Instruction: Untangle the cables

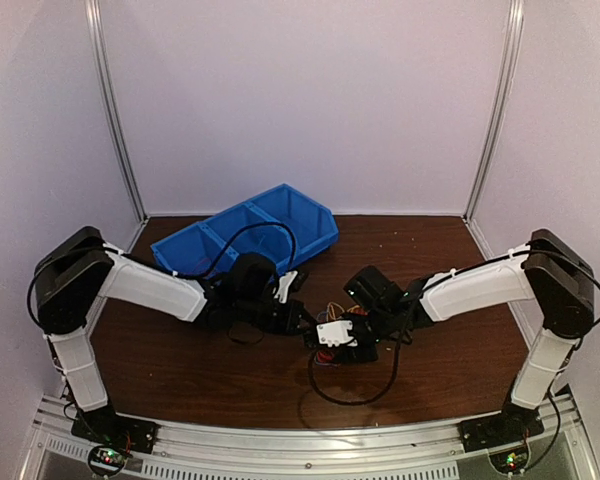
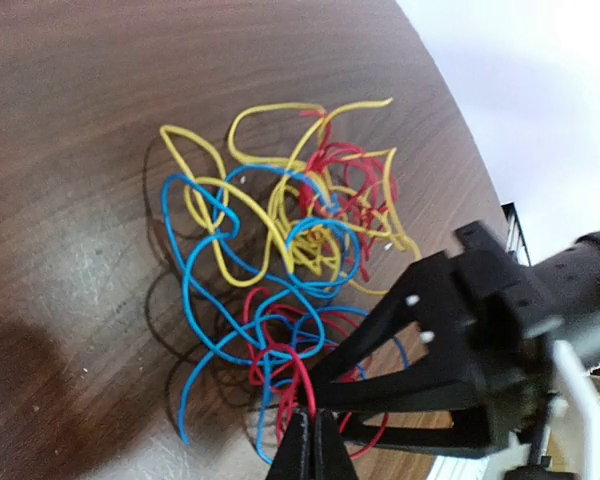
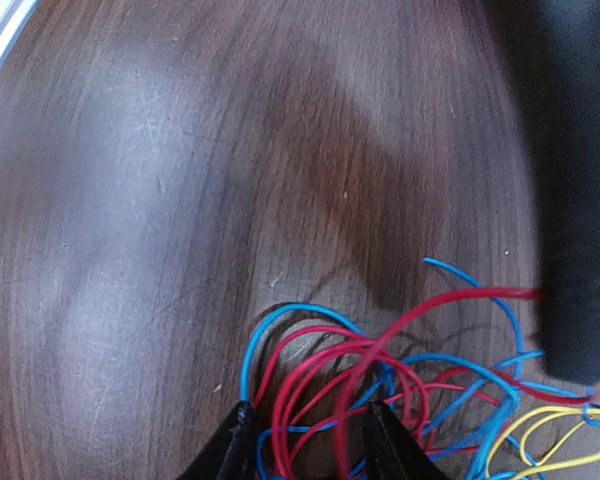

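We see the cables point(image 2: 315, 240) lying in one loose knot of yellow, blue and red strands on the brown wooden worktop point(image 2: 80, 150), near its middle and between the two arms. In the left wrist view the yellow loops sit at the far side of the heap. The blue ones wind through the centre and out to the left, and the red ones gather at the right and at the near side. The left pincer point(image 2: 308, 425) is pressed together at the near rim of the knot. A red cable point(image 2: 300, 392) runs straight down into the seam between its fingertips, so we read it as pinching that strand. The right pincer point(image 3: 308, 412) is spread: its two black fingers point(image 3: 235, 445) stand apart, with several red and blue loops lying loose between them. From the left wrist it shows as a black forked frame coming in from the right, its tips just beside the left pincer's tips. In the right wrist view a red strand stretches off to the right and meets a blurred black shape that we cannot make out. From above, both wrists hide most of the heap. A blue bin point(image 1: 180, 252) with dividers sits at the far side of the worktop, left of centre and apart from the knot. A thick black arm cable point(image 1: 360, 398) loops on the wood near the right pincer.
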You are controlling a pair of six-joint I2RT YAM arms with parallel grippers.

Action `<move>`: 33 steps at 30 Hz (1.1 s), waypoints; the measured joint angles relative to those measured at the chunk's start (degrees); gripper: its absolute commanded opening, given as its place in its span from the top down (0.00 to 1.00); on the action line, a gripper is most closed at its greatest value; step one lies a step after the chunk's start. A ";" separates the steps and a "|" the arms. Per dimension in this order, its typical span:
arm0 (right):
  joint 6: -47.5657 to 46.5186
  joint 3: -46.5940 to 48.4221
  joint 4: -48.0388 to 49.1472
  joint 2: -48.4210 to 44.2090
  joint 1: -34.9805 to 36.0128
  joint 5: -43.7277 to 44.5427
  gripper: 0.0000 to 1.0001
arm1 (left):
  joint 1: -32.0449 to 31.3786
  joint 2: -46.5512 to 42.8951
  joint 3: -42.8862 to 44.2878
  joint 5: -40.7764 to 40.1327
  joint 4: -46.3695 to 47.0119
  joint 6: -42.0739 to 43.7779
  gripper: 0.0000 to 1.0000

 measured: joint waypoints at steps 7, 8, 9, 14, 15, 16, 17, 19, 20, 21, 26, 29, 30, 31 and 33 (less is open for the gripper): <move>0.57 -2.54 2.62 0.09 -0.68 1.49 0.81 | 0.02 -9.60 7.41 -6.01 -9.53 6.23 1.00; 0.42 -2.54 2.84 0.09 -0.76 1.53 0.84 | 0.02 -10.58 9.01 -6.91 -10.71 7.30 1.00; 0.55 -2.54 2.99 0.09 -0.90 1.55 0.86 | 0.04 -11.76 11.08 -8.02 -12.70 8.66 1.00; 0.48 -2.51 3.04 0.09 -1.42 1.62 0.95 | 0.46 -16.85 20.59 -13.00 -20.28 14.93 1.00; 0.57 -2.51 2.99 0.09 -1.53 1.60 0.95 | 0.57 -17.51 22.08 -13.86 -21.57 15.98 1.00; 0.59 -2.49 3.02 0.09 -1.66 1.60 0.95 | 0.66 -18.23 23.85 -14.91 -23.17 17.25 1.00; 0.57 -2.38 3.08 0.09 -1.81 1.57 0.95 | 0.68 -18.84 25.62 -15.93 -24.96 18.58 1.00; 0.59 -2.01 3.17 0.09 -2.10 1.57 0.96 | 0.66 -19.76 29.03 -18.12 -28.41 21.29 1.00; 0.59 -1.73 3.19 0.09 -2.21 1.60 0.95 | 0.66 -20.04 30.95 -19.41 -30.34 22.73 1.00; 0.59 -1.55 3.21 0.09 -2.32 1.60 0.96 | 0.66 -20.22 33.14 -20.85 -32.00 24.09 1.00; 0.59 -1.05 3.82 0.07 -2.60 1.88 0.96 | 0.63 -20.26 47.76 -26.71 -41.70 30.60 1.00; 0.63 0.81 6.99 -0.31 -2.67 1.75 0.96 | 0.26 -19.54 57.59 -29.22 -51.08 34.18 1.00; 0.63 1.31 7.82 -0.57 -2.67 1.75 0.96 | 0.17 -19.10 60.17 -29.94 -52.98 35.06 1.00; 0.68 1.81 8.81 -0.92 -2.67 1.75 0.96 | 0.17 -18.64 62.84 -30.75 -54.82 36.04 1.00; 0.76 2.47 10.43 -1.46 -2.67 1.77 0.96 | 0.17 -18.36 66.01 -32.41 -57.16 37.68 1.00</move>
